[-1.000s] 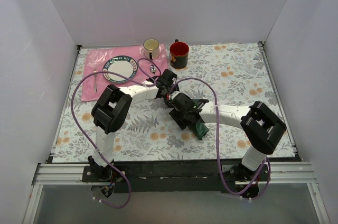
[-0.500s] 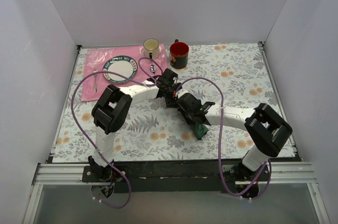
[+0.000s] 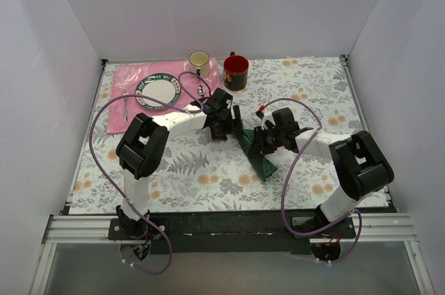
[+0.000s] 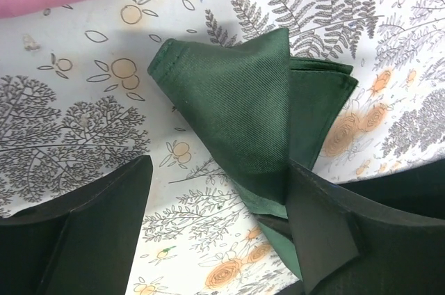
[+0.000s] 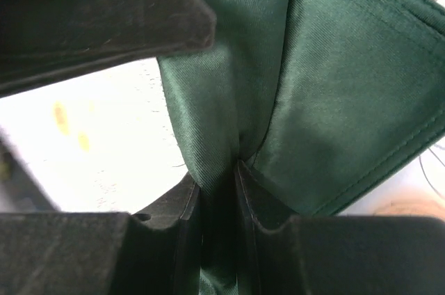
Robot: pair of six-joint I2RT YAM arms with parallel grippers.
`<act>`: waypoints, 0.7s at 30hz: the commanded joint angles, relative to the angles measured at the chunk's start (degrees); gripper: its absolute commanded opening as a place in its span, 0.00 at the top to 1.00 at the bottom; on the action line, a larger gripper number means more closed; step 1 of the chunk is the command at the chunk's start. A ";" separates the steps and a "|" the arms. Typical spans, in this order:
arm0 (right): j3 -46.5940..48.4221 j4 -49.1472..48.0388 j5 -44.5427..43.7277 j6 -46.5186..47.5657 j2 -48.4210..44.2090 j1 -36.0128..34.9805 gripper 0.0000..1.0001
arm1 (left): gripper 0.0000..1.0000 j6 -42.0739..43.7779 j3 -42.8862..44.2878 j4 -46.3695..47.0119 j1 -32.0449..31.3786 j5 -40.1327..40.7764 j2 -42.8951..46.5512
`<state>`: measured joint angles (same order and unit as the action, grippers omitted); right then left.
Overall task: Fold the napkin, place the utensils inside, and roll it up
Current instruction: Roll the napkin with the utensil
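The dark green napkin (image 3: 259,161) lies folded in a narrow bundle on the floral table, just right of centre. My right gripper (image 3: 259,140) is shut on a fold of it; in the right wrist view the cloth (image 5: 334,100) is pinched between my right gripper's (image 5: 219,170) two pads. My left gripper (image 3: 226,126) is open at the napkin's far left end. In the left wrist view my left gripper (image 4: 219,170) has its jaws wide apart, and its right finger (image 4: 323,225) overlaps the napkin (image 4: 236,100). No black-handled utensils are in view.
A pink placemat (image 3: 128,93) at the back left carries a plate (image 3: 158,90) and a small silver fork (image 3: 126,106). A cream mug (image 3: 199,62) and a red mug (image 3: 236,71) stand behind the grippers. White walls enclose the table.
My right gripper has turned almost in place and now holds the napkin low over the table. My left gripper has barely moved.
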<state>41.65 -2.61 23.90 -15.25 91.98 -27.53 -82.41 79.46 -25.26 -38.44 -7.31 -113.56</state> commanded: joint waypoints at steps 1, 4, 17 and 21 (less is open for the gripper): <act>-3.15 -4.50 17.56 -2.77 6.97 5.10 0.88 | 0.27 -0.38 -0.01 1.43 0.12 -3.93 1.77; -4.12 -8.71 23.11 -4.44 10.49 7.57 0.89 | 0.26 -0.91 1.31 1.96 -0.41 -6.22 -0.69; -2.01 -5.66 26.46 -1.55 13.75 11.27 0.82 | 0.34 -0.39 4.91 -0.40 -1.03 3.26 -7.81; -0.52 0.32 21.99 2.32 10.95 11.27 0.73 | 0.47 0.06 3.95 -0.94 0.11 3.44 -8.70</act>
<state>40.71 -12.47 52.99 -19.18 104.20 -16.23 -83.81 84.95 -23.33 -39.44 -9.13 -119.57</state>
